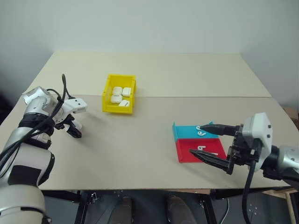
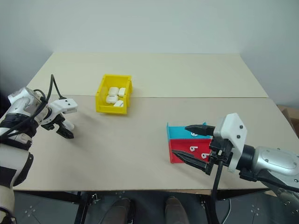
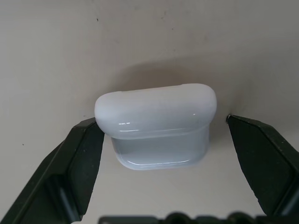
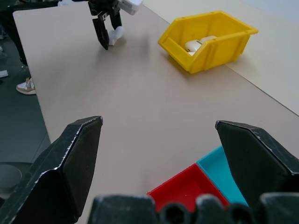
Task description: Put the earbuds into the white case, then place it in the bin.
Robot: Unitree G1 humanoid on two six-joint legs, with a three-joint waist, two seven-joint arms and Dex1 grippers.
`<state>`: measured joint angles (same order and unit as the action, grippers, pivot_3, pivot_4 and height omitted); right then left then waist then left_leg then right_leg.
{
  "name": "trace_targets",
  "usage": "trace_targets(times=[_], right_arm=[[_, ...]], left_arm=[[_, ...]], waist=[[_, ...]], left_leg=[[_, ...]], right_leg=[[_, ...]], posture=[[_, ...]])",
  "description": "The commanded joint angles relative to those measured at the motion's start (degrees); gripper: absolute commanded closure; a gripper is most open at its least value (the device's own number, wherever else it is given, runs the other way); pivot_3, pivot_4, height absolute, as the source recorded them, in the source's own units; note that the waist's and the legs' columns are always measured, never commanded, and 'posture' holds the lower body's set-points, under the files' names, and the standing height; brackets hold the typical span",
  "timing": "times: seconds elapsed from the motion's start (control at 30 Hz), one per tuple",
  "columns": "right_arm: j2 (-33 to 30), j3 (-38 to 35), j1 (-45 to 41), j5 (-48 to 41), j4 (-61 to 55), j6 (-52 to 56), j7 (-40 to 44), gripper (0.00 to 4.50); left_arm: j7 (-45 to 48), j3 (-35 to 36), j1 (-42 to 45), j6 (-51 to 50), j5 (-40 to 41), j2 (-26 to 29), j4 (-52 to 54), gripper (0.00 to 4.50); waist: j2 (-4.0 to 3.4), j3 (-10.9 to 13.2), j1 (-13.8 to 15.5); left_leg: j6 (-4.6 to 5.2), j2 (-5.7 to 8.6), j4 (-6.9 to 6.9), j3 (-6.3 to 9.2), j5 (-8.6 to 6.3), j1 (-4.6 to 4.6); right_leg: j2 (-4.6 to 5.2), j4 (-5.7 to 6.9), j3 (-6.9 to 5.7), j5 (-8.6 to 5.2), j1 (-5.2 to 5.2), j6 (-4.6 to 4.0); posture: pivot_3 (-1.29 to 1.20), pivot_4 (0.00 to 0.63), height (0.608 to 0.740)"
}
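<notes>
— Both of my jaws stood wide. My left gripper (image 1: 74, 129) pointed down at the table (image 1: 154, 140), its fingers (image 3: 79, 163) on either side of the white case (image 3: 156, 123): one pad seemed to touch the case's side, the other stood just apart from it.

— And your right?

— My right gripper (image 1: 208, 142) hovered level over the blue tray (image 1: 187, 133) and red tray (image 1: 187, 150), holding nothing. Earbuds (image 1: 202, 132) lay in both trays.

— What did the wrist cameras add?

— My left wrist view showed the case's closed lid and its seam; from the head it was a white speck behind my fingers. My right wrist view looked across to the bin (image 4: 210, 39), far from the trays, with cases (image 1: 119, 95) inside.

— Any writing?

— None I could read.
</notes>
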<state>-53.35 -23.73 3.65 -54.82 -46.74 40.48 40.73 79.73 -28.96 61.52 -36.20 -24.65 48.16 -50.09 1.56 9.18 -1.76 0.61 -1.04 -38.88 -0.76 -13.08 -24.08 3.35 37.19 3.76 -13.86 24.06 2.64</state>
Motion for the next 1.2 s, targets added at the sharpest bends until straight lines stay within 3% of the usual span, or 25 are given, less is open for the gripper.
trace_targets(times=[0.03,0.5,1.2], right_arm=[[-0.4,-0.8,-0.5,0.3,-0.9,-1.2,0.2,0.0],[0.2,-0.2,-0.3,0.3,-1.3,-1.3,-0.4,0.0],[-0.2,-0.6,-0.8,0.8,-0.9,-1.5,0.2,0.0]], left_arm=[[0.0,-0.7,-1.7,-1.6,-2.2,2.4,1.0,0.06],[1.1,-0.4,-3.8,-4.4,-2.3,5.4,5.7,0.06],[-0.5,1.1,-1.2,-3.1,-1.4,2.1,3.0,0.06]], waist=[[0.0,0.0,-0.2],[0.02,0.0,-0.3],[0.02,0.0,1.0]], left_leg=[[0.0,0.0,0.0,0.0,0.0,0.0],[0.0,-0.02,0.0,0.02,0.0,-0.05],[0.0,0.03,-0.02,0.0,0.0,-0.06]], right_leg=[[0.0,0.0,0.0,0.0,0.0,0.0],[-0.02,0.01,0.0,0.0,0.05,-0.01],[0.03,0.0,-0.01,0.0,0.03,0.0]], posture=[[0.0,0.15,0.74],[0.0,0.15,0.74],[0.0,0.15,0.74]])
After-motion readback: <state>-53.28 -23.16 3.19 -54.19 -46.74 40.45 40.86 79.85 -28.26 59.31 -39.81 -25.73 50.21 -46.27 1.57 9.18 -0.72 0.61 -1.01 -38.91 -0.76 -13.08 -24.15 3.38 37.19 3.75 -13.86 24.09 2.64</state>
